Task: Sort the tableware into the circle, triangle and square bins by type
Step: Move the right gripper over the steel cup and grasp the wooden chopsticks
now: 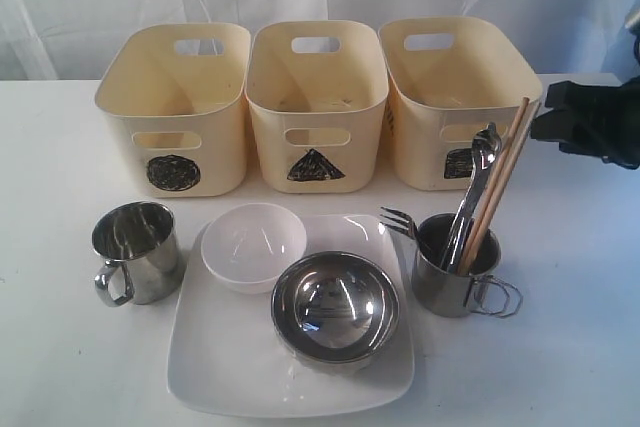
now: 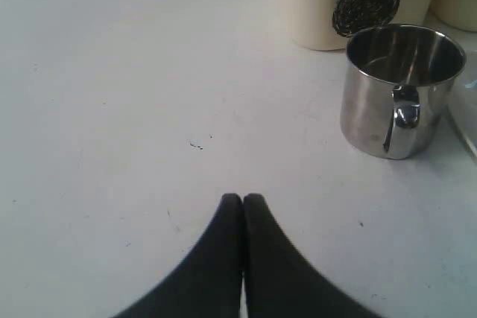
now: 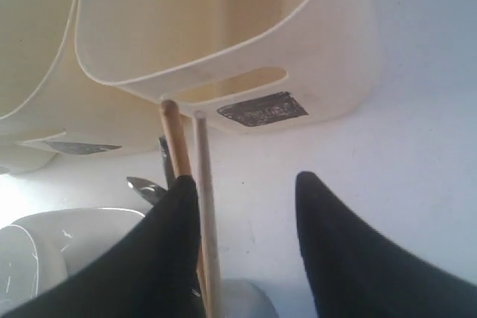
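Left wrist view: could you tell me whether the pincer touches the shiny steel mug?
Apart: the left wrist view shows bare white table between the left pincer and the shiny steel mug.

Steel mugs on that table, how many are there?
2. An empty mug stands left of the white plate, before the circle bin. The other mug stands right of the plate, holding cutlery and chopsticks. The bins may hide more.

The exterior camera stands before the table [image 1: 60, 367], raised, looking down toward the bins [image 1: 316, 127] at the back. The left wrist camera sits low and close, facing past the left gripper [image 2: 242, 199] to the mug [image 2: 399, 91] and circle bin [image 2: 313, 5], both also seen from the exterior. The right wrist camera looks closely at the chopsticks [image 3: 175, 139] and square bin [image 3: 328, 57], likewise shared.
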